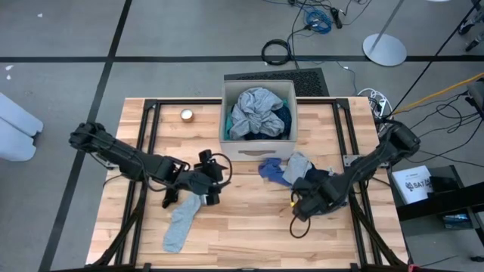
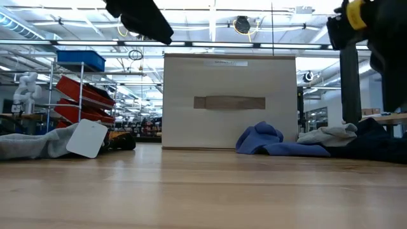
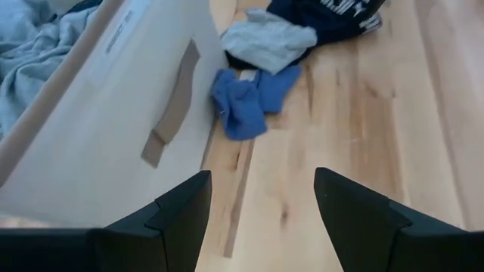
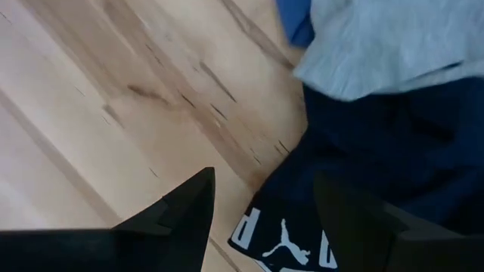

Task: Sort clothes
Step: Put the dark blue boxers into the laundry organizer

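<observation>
The left gripper (image 1: 210, 181) hovers over the middle of the worktop (image 1: 249, 234), just in front of the beige box (image 1: 257, 143), its jaws spread and holding nothing. A grey sock (image 1: 180, 223) lies just beside it toward the front left, with a small black sock (image 1: 169, 198) nearby. The right gripper (image 1: 302, 205) sits at the front edge of a dark navy garment (image 4: 378, 151), jaws spread over the wood and the printed hem. A blue cloth (image 1: 271, 171) and a pale grey piece (image 1: 297, 166) lie before the box. Grey clothes (image 1: 253, 113) fill the box at the worktop's rear edge.
</observation>
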